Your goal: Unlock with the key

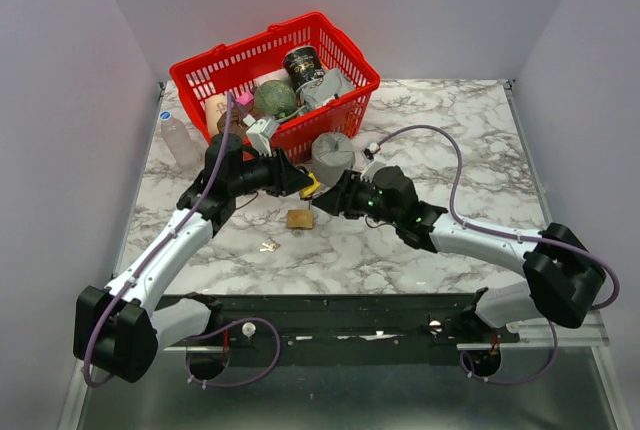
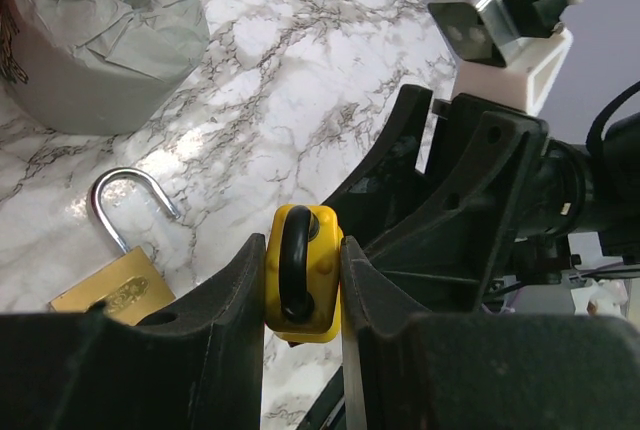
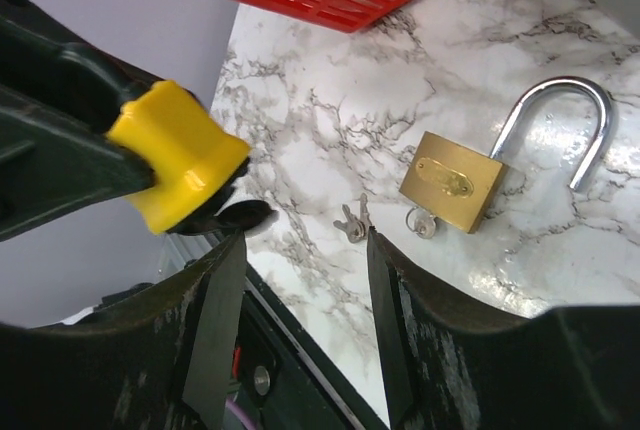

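Note:
My left gripper (image 2: 303, 280) is shut on a yellow padlock (image 2: 318, 260) with a black shackle, held well above the table. Seen from the right wrist, a black key head (image 3: 228, 217) sticks out of the underside of the yellow padlock (image 3: 175, 155). My right gripper (image 3: 303, 240) is open. Its left fingertip is just below the key head and nothing is between the fingers. From above, both grippers (image 1: 305, 182) (image 1: 330, 195) meet at the padlock (image 1: 312, 188).
A brass padlock (image 3: 450, 180) lies on the marble with its shackle open and a small key (image 3: 422, 222) in its base. Loose keys (image 3: 352, 222) lie beside it. A grey tape roll (image 1: 332, 155) and a red basket (image 1: 345, 45) stand behind.

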Motion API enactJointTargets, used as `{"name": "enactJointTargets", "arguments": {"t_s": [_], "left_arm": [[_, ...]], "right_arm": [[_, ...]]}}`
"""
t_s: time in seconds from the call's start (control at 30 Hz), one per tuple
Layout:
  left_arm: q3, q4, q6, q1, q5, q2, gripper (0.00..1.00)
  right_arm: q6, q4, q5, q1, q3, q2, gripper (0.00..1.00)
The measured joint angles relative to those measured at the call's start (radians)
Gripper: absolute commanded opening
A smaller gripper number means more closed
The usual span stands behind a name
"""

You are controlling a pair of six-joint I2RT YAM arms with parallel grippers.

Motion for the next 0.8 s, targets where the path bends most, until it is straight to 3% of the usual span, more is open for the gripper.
{"name": "enactJointTargets", "arguments": {"t_s": [0.33,0.5,0.8], "left_arm": [[0.0,0.019,-0.007,-0.005,0.018,-0.032,0.0],[0.0,0.016,-0.007,-0.004,0.018,-0.032,0.0],[0.0,0.038,-0.01,-0.002,0.075,-0.03,0.0]], "right_arm": [[-0.007,-0.023,0.002,0.005,-0.044,0.006,0.64],[-0.075,-0.061,0.029,0.006,-0.097,-0.085,0.72],[-0.24,-0.073,0.106,0.006,-0.111,-0.234,0.72]]}}
